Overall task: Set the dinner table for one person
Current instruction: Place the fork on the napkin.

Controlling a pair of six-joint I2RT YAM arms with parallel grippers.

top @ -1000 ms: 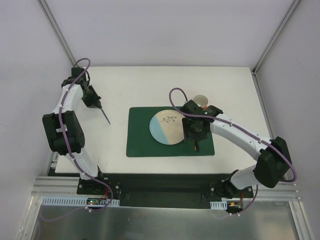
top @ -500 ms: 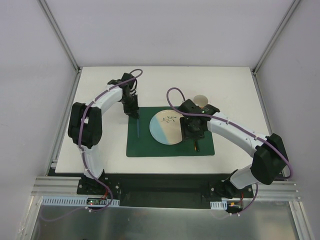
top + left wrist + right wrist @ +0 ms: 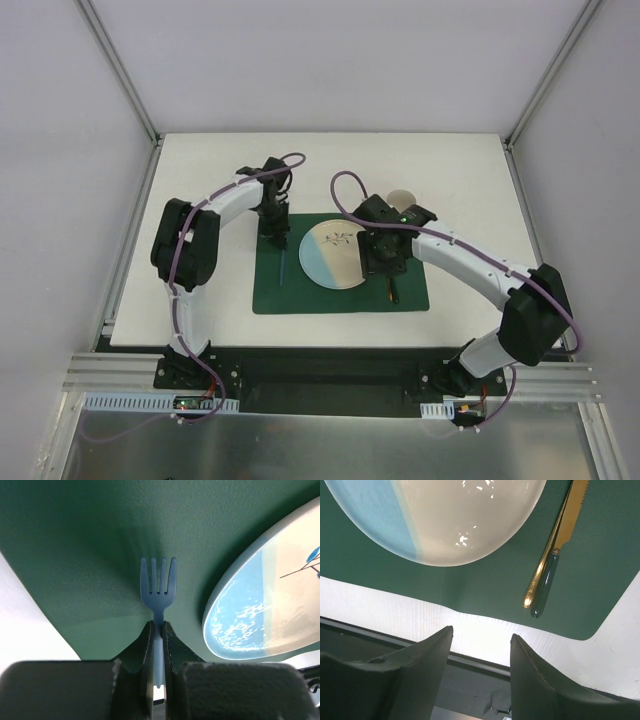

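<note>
My left gripper [image 3: 277,238] is shut on the handle of a blue plastic fork [image 3: 282,268]. It holds the fork low over the left part of the dark green placemat [image 3: 300,298], left of the plate [image 3: 335,255]. In the left wrist view the fork [image 3: 158,587] sticks out from between the closed fingers, with the plate [image 3: 270,615] to its right. My right gripper [image 3: 386,262] is open and empty above the plate's right edge. A gold knife with a dark handle [image 3: 555,555] lies on the mat right of the plate [image 3: 460,515]. Everything rests on the white dinner table [image 3: 200,300].
A pale cup [image 3: 402,199] stands on the table behind the mat's far right corner, partly hidden by the right arm. The knife [image 3: 390,290] lies near the mat's right edge. The table's near edge and a metal rail [image 3: 470,662] run below the mat.
My left arm has swung from the table's far left to the mat, carrying the fork, whose handle now points toward the near edge beside the plate. The right arm has barely moved.
</note>
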